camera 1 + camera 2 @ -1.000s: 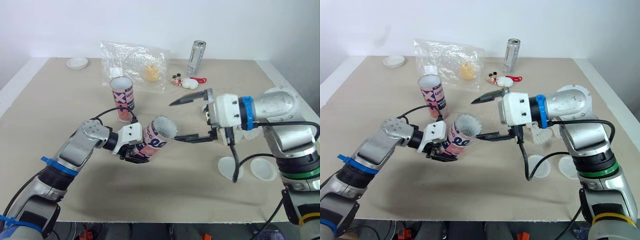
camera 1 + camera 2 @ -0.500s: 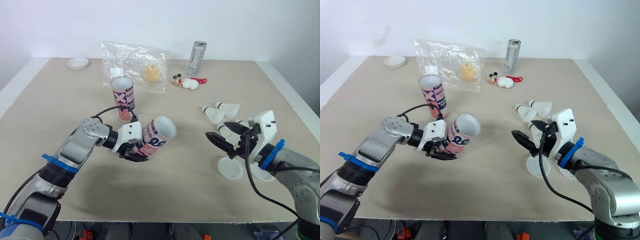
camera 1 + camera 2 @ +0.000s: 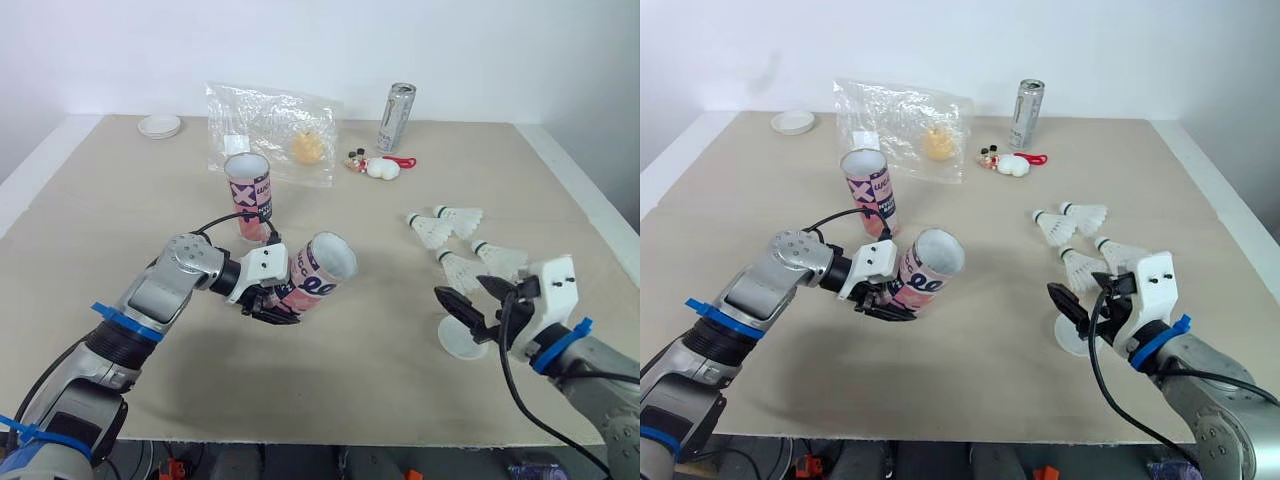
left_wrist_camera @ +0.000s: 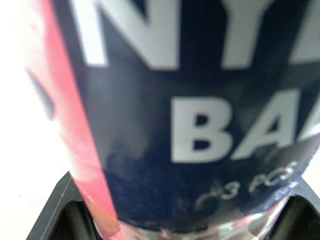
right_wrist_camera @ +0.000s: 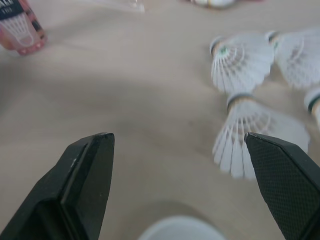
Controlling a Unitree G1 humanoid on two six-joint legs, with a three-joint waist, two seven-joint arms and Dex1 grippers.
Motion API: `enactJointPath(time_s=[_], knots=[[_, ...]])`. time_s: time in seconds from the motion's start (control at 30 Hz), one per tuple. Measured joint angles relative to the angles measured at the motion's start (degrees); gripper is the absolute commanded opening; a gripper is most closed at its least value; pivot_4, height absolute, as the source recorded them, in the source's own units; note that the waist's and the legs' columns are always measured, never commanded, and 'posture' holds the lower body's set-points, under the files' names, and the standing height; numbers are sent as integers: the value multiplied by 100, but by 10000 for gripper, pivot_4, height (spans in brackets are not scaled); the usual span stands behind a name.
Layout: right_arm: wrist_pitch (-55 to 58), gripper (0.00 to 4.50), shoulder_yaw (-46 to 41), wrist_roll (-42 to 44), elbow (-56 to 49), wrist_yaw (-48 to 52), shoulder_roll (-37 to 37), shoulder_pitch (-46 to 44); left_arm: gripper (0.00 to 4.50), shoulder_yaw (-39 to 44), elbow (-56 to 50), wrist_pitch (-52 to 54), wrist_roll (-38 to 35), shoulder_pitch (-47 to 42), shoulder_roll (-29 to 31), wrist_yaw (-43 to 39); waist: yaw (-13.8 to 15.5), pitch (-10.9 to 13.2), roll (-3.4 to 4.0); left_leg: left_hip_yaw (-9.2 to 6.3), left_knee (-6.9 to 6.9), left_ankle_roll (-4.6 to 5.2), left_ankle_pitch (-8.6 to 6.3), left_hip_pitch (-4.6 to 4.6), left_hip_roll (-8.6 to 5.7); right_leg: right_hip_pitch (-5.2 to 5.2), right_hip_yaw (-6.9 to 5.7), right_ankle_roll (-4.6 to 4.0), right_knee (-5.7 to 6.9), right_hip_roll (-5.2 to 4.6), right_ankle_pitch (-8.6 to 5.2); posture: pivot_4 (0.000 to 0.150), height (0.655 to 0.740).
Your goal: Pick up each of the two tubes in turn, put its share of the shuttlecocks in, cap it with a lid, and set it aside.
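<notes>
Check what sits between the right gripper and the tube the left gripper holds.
Nothing: only bare table lies between the tube and the open right gripper, per the left eye view.

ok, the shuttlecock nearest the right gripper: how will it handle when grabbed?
Probably very light: the shuttlecock is mostly thin white feathers. That skirt looks fragile; the open right gripper could crush it, so the cork end seems safer. Lying on its side, it would likely roll in an arc if nudged.
</notes>
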Motion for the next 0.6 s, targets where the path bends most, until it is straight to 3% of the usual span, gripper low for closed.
enactJointPath(time_s=[0.6], knots=[[-1148, 44647, 906, -910, 1846, -72, 343, -803, 29209, -21, -222, 141, 3, 46, -50, 73, -2, 1, 1, 1, -7, 1, 1, -2, 0, -4, 1, 1, -1, 1, -1, 1500, 7400]])
